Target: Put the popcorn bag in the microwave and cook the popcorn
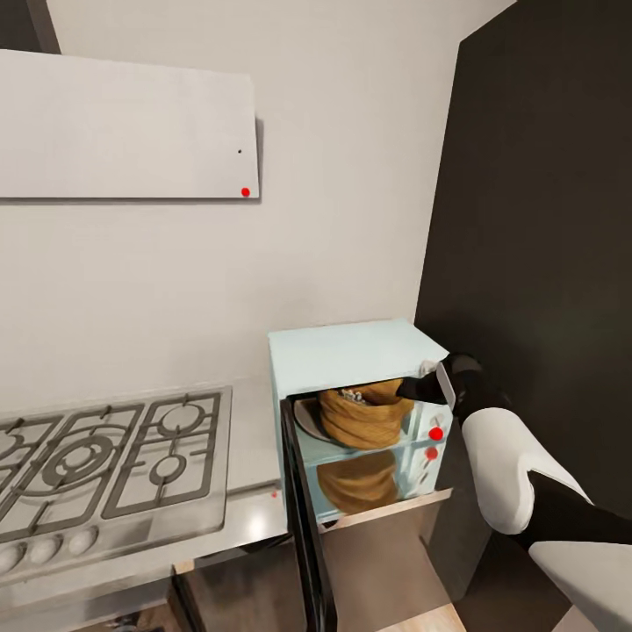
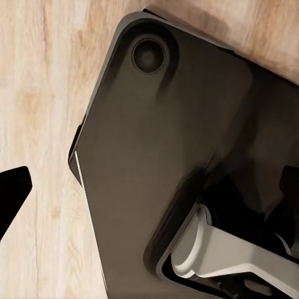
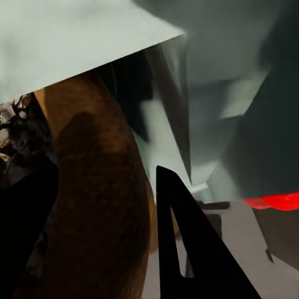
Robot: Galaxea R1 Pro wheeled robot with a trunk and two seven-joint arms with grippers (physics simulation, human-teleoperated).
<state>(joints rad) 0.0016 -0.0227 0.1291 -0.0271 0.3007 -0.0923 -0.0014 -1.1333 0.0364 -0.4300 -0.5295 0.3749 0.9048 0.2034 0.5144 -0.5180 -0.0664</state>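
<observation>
One popcorn bag (image 1: pixel 362 420) sits on the turntable inside the open microwave (image 1: pixel 347 355) — the right gripper (image 1: pixel 420 386) at its 3 o'clock rim, finger spread I cannot tell.

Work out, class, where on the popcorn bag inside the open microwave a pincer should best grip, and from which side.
Probably the rolled rim of the popcorn bag, reached through the microwave's open front, where the right pincer already is. The squat bag sits upright with its mouth up, walls block the other sides.
</observation>
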